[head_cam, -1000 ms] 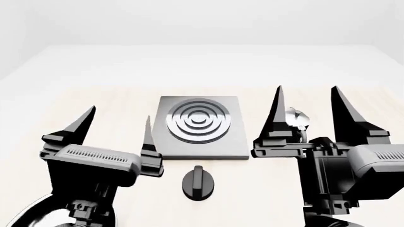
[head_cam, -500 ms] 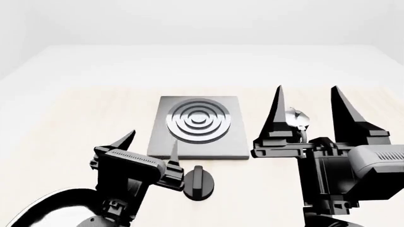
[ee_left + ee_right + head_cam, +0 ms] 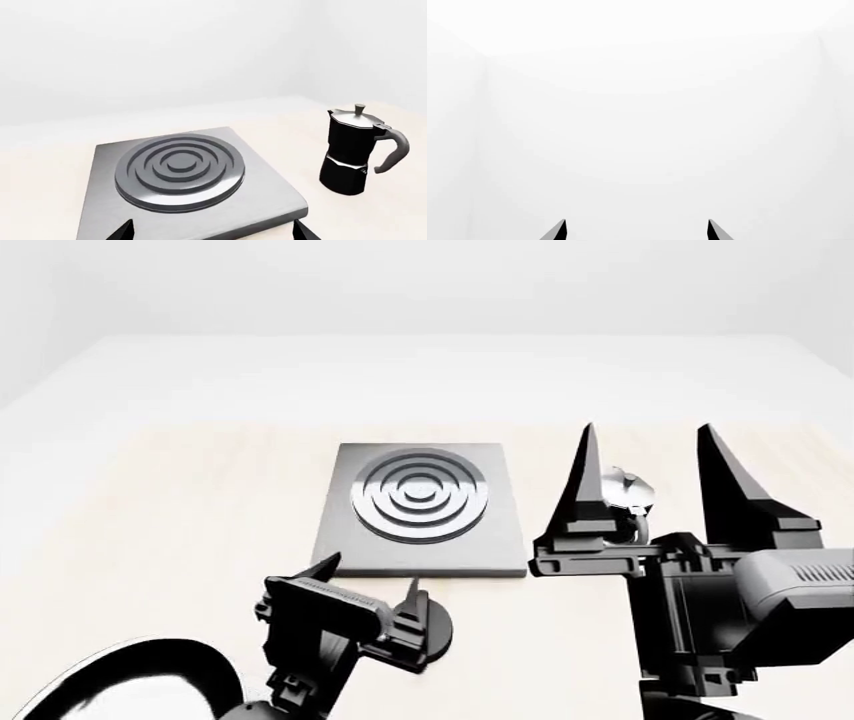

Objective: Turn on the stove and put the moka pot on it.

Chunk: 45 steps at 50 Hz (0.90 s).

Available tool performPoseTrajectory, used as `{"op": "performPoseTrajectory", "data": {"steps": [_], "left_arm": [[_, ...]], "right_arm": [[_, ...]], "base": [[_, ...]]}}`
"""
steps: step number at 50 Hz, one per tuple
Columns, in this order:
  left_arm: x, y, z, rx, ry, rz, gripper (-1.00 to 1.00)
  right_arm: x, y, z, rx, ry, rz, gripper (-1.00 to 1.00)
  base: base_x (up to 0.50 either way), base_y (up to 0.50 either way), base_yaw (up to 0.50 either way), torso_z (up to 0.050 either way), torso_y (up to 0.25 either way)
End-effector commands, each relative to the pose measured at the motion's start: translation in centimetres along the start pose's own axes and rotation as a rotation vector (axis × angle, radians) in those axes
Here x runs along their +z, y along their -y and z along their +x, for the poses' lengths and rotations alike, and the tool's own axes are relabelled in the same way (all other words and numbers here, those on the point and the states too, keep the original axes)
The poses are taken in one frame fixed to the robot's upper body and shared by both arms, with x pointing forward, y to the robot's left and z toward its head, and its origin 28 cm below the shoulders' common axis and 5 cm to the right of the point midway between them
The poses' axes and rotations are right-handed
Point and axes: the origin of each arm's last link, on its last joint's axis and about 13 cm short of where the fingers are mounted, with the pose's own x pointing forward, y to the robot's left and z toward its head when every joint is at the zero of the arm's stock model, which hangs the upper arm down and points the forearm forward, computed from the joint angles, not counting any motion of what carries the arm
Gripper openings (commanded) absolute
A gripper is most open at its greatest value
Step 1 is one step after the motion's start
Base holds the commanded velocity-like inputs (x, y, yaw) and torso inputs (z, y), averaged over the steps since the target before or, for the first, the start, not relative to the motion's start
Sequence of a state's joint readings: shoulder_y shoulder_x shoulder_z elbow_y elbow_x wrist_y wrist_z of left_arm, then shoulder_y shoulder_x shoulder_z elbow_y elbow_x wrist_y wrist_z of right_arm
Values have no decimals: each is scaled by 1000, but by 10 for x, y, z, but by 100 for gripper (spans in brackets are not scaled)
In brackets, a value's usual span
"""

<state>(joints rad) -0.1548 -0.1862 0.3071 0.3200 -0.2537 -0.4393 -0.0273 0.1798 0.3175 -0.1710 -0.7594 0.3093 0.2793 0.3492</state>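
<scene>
Pale wood tabletop [image 3: 160,500] is stretching beneath a plain white backdrop, carrying one stove [image 3: 419,508], one black knob [image 3: 434,624] and one moka pot [image 3: 354,149]. Two grippers are sharing the scene. In the head view, the left gripper [image 3: 368,583] is hovering low over the knob, its two pointed fingers spread apart with nothing between them, one tip sitting at the stove's near edge and the other just above the knob, which is partly hidden behind that claw. Just beyond the left gripper, the stove is lying flat, its raised concentric rings bare. The right gripper [image 3: 647,457] is standing well to the side of the stove, its two tall fingers pointing upward and held wide apart, gripping nothing. The moka pot is standing upright on the tabletop beside the stove, its silver lid peeking out next to the right gripper's inner finger in the head view. The right wrist view is showing only two fingertips against white.
</scene>
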Motion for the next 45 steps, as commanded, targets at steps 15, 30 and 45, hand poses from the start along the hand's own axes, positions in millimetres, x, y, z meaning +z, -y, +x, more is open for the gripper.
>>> {"op": "performPoseTrajectory", "data": {"steps": [15, 30, 45], "left_arm": [[-30, 17, 10, -82, -70, -55, 100], [-40, 21, 13, -97, -105, -61, 100], [-48, 24, 16, -110, -123, -78, 100]], "right_arm": [[1, 0, -1, 1, -1, 3, 100], [0, -1, -1, 3, -1, 5, 100], [-1, 0, -2, 3, -6, 5, 100]], "base": [[0, 0, 0, 0, 0], [0, 0, 0, 0, 0], [0, 0, 0, 0, 0]]}}
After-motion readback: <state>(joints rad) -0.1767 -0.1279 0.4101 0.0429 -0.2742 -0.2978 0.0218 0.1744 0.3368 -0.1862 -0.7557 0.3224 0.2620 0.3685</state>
